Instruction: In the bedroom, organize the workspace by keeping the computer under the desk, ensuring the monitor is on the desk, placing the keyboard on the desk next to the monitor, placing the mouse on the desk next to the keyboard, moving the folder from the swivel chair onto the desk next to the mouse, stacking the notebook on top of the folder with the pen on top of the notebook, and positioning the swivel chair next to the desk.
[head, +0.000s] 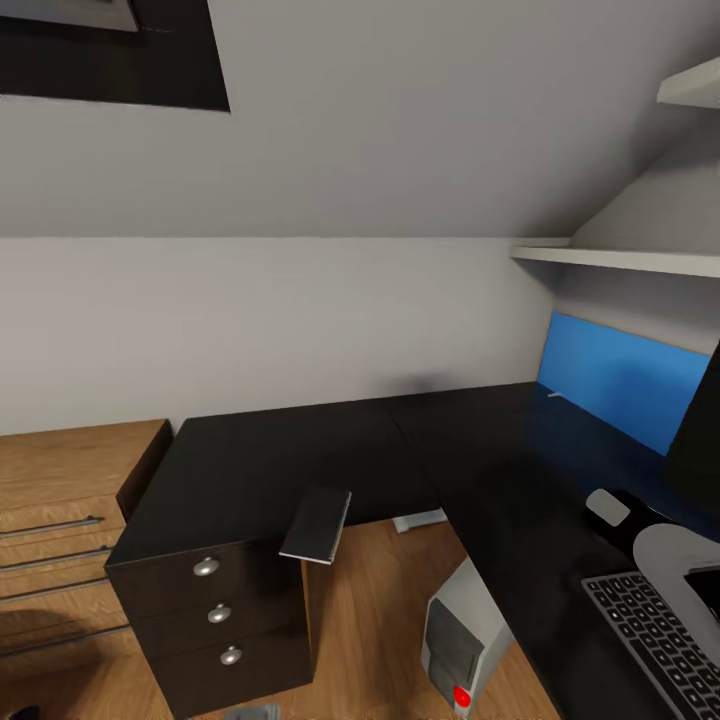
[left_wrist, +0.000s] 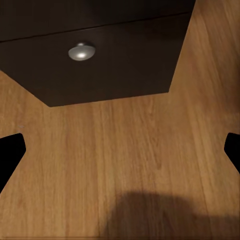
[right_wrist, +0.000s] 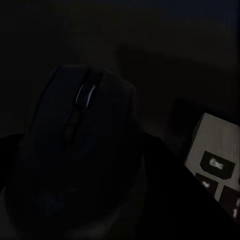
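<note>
The right gripper (right_wrist: 75, 200) is at the mouse (right_wrist: 80, 145) on the black worktop (head: 330, 460), just beside the keyboard (head: 650, 630). The left gripper (left_wrist: 120, 150) hangs open over the floor (left_wrist: 125, 160).

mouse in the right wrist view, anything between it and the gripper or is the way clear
Nothing visible stands between them. In the right wrist view the mouse sits close up and dark right ahead of the camera, on the black desk, with a corner of the keyboard beside it. The fingers themselves are too dark to make out.
</note>
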